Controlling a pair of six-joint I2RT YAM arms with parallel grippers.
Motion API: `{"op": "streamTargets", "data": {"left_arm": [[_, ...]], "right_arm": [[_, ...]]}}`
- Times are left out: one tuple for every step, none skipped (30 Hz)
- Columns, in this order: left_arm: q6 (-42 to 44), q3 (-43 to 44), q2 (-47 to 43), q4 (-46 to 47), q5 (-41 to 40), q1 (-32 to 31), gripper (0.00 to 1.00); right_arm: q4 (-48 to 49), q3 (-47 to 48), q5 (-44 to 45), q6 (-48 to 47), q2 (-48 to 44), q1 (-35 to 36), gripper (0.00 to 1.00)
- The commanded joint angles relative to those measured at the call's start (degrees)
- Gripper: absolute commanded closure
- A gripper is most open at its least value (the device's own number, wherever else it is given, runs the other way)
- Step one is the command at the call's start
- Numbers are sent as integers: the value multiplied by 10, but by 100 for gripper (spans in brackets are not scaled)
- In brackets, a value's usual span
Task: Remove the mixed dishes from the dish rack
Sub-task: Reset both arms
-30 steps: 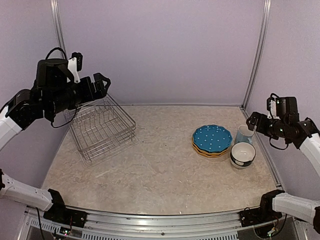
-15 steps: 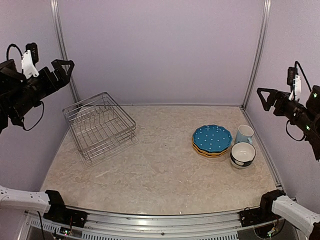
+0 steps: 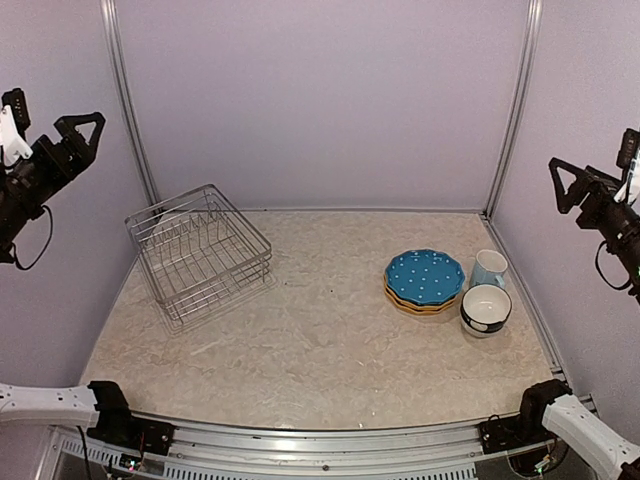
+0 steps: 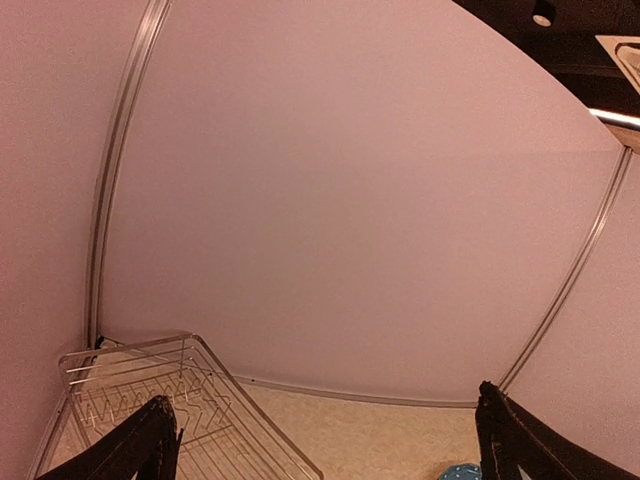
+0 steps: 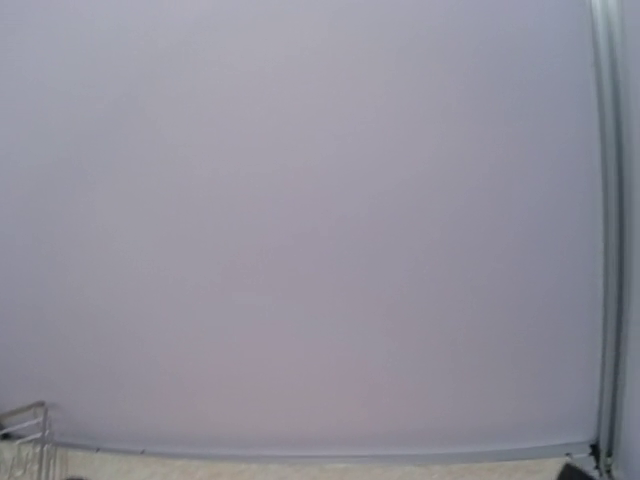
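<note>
The dish rack (image 3: 200, 255), a silver wire basket, stands empty at the back left of the table. The blue dotted plate (image 3: 425, 276) lies on top of the orange-yellow plates (image 3: 412, 303) at the right. The light blue mug (image 3: 489, 267) and a white bowl with a dark band (image 3: 486, 308) stand beside the stack. My left gripper (image 3: 82, 130) is raised high at the far left, open and empty. My right gripper (image 3: 565, 182) is raised high at the far right, open and empty. The left wrist view shows the rack (image 4: 150, 400) between wide-apart fingers (image 4: 155, 440).
Lilac walls with metal corner posts (image 3: 512, 110) enclose the table on three sides. The arm bases and a metal rail (image 3: 320, 450) run along the near edge. The right wrist view shows mostly wall and a corner of the rack (image 5: 25, 425).
Both arms have lifted and swung outward toward the side walls, the left away from the rack and the right away from the mug and bowl. The dishes and rack have not moved.
</note>
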Motion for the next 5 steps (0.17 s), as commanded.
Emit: {"op": "streamTargets", "data": {"left_arm": [[16, -7, -2, 5, -11, 2, 1], [17, -7, -2, 5, -10, 2, 1], [18, -6, -2, 6, -10, 2, 1], [19, -6, -1, 7, -9, 2, 1], [19, -5, -1, 7, -8, 2, 1]], "right_arm": [[3, 2, 34, 3, -8, -5, 0], [5, -5, 34, 4, -9, -5, 0], [5, -8, 31, 3, -7, -5, 0], [3, -9, 33, 5, -7, -5, 0], [7, -13, 33, 9, -9, -5, 0]]}}
